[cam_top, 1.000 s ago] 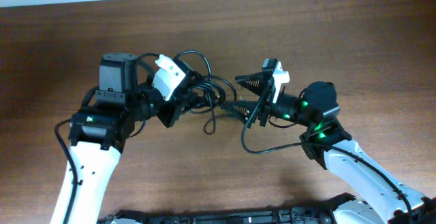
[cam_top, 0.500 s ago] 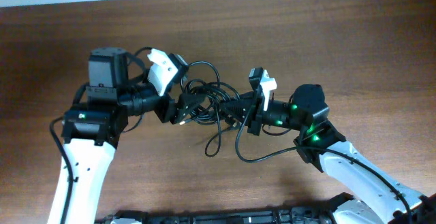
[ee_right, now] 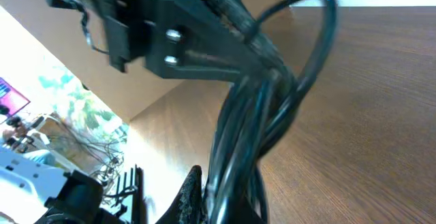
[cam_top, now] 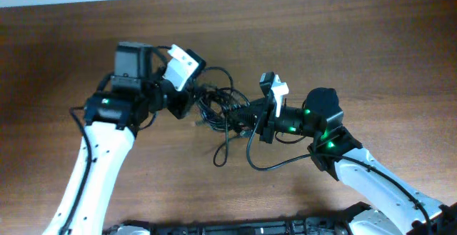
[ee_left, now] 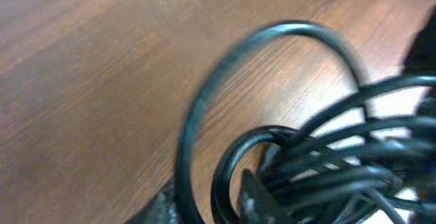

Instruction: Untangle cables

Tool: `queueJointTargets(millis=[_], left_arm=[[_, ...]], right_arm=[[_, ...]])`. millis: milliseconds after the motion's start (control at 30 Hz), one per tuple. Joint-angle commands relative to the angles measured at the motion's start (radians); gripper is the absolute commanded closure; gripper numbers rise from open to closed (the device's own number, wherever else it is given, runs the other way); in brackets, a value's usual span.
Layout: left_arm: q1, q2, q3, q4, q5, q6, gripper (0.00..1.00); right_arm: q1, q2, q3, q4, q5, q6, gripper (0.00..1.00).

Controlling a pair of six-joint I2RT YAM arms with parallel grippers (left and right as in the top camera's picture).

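The cables point(cam_top: 218, 106) are hanging as one small black knot of thin cords above the middle of the counter point(cam_top: 335, 35), well apart from its far edge and from both side edges. Several loops are overlapping in the clump. One loop is arching out toward the far edge, and a single loose strand is trailing from the knot toward the near edge.

The right claw point(cam_top: 244, 113) is reaching in from the right and is pressed together on the cables. In its wrist view a sheaf of strands point(ee_right: 252, 129) is running up from between its fingers.

The left claw point(cam_top: 191, 106) is meeting the knot's left side. Its wrist view is blurred, with the cords point(ee_left: 320, 163) filling the lower right, but the claw is partly open, though I cannot tell whether it is closing.

Bare wood is lying open all round the bundle, widest toward the far edge and the far corners. Toward the near edge both arms are crowding the room.
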Motion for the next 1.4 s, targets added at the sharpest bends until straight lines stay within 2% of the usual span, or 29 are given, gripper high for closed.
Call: queueJointTargets(millis=[0, 67, 167, 200, 233, 267, 300, 333, 367, 400, 433, 500, 533, 567, 600, 633, 667, 700, 733, 767, 833, 933, 1000, 1033, 1067, 1167, 1200, 1367], left_arm=[[-0.002, 0.035, 0.018, 0.010, -0.249, -0.167, 0.98], [-0.002, 0.048, 0.018, 0.014, -0.321, -0.242, 1.00], [-0.002, 0.058, 0.018, 0.033, -0.474, -0.420, 1.00], [-0.002, 0.058, 0.018, 0.037, -0.461, -0.414, 1.00], [-0.002, 0.058, 0.018, 0.037, -0.404, -0.375, 0.96], [-0.002, 0.058, 0.018, 0.037, -0.327, -0.320, 0.83], [-0.001, 0.058, 0.018, 0.044, -0.316, -0.321, 0.96], [0.014, 0.058, 0.019, 0.049, -0.427, -0.432, 1.00], [0.055, 0.057, 0.024, 0.047, -0.611, -0.616, 1.00], [0.124, 0.050, 0.028, 0.048, -0.674, -0.790, 1.00], [0.207, 0.039, 0.029, 0.047, -0.623, -0.946, 1.00], [0.360, 0.038, 0.028, 0.047, -0.397, -1.192, 1.00], [0.397, 0.038, 0.028, 0.048, -0.327, -1.223, 0.98], [0.426, 0.038, 0.028, 0.042, -0.285, -1.221, 0.85], [0.426, 0.038, 0.028, 0.016, -0.285, -1.199, 0.64], [0.420, 0.038, 0.028, -0.001, -0.264, -1.135, 0.49], [0.410, 0.038, 0.028, -0.001, -0.204, -1.028, 0.34], [0.402, 0.038, 0.028, 0.003, -0.154, -0.930, 0.29], [0.381, 0.038, 0.028, 0.007, -0.056, -0.731, 0.11], [0.366, 0.038, 0.028, 0.001, 0.023, -0.600, 0.06], [0.319, 0.038, 0.028, -0.010, 0.141, -0.419, 0.04], [0.269, 0.038, 0.028, -0.009, 0.140, -0.383, 0.07], [0.255, 0.038, 0.028, -0.003, 0.127, -0.300, 0.07], [0.256, 0.038, 0.028, 0.016, 0.073, -0.297, 0.01], [0.256, 0.038, 0.028, 0.073, 0.011, -0.297, 0.01], [0.256, 0.038, 0.028, 0.204, 0.012, -0.303, 0.01], [0.256, 0.038, 0.028, 0.241, 0.012, -0.347, 0.01], [0.256, 0.038, 0.028, 0.253, 0.012, -0.426, 0.01]], right_arm=[[0.004, -0.003, 0.008, 0.063, -0.126, -0.003, 0.96], [0.004, -0.003, 0.008, 0.081, -0.156, 0.000, 0.96], [0.004, -0.003, 0.008, 0.081, -0.158, -0.001, 0.96], [0.004, -0.003, 0.008, 0.081, -0.148, -0.001, 0.96], [0.004, -0.003, 0.008, 0.081, -0.135, -0.001, 0.96], [0.004, -0.003, 0.008, 0.081, -0.116, -0.001, 0.96], [0.004, -0.003, 0.008, 0.081, -0.115, -0.001, 0.96], [0.004, -0.003, 0.008, 0.080, -0.116, -0.001, 0.96], [0.004, -0.003, 0.008, 0.071, -0.117, -0.001, 0.96], [0.004, -0.003, 0.008, 0.049, -0.117, -0.001, 0.96], [0.004, -0.003, 0.008, 0.026, -0.116, -0.002, 0.96], [0.004, -0.003, 0.008, 0.005, -0.112, -0.005, 0.96], [0.004, -0.003, 0.008, 0.006, -0.112, -0.005, 0.96], [0.004, -0.003, 0.008, 0.005, -0.112, -0.005, 0.96], [0.004, -0.003, 0.008, 0.006, -0.112, -0.005, 0.96], [0.004, -0.003, 0.008, 0.005, -0.104, -0.005, 0.96], [0.004, -0.003, 0.008, 0.006, -0.091, -0.005, 0.96], [0.004, -0.003, 0.008, 0.006, -0.085, -0.005, 0.96], [0.004, -0.003, 0.008, 0.006, -0.085, -0.005, 0.96], [0.004, -0.003, 0.008, 0.006, -0.085, -0.005, 0.96], [0.004, -0.003, 0.008, 0.006, -0.082, -0.005, 0.96], [0.004, -0.003, 0.008, 0.006, -0.082, -0.005, 0.96], [0.004, -0.003, 0.008, 0.006, -0.082, -0.004, 0.96], [0.004, -0.003, 0.008, 0.006, -0.082, -0.004, 0.96], [0.004, -0.003, 0.008, 0.006, -0.082, -0.004, 0.96], [0.004, -0.003, 0.008, 0.006, -0.087, 0.000, 0.96], [0.004, -0.003, 0.008, 0.006, -0.087, 0.008, 0.96], [0.004, -0.003, 0.008, 0.010, -0.086, 0.027, 0.96]])
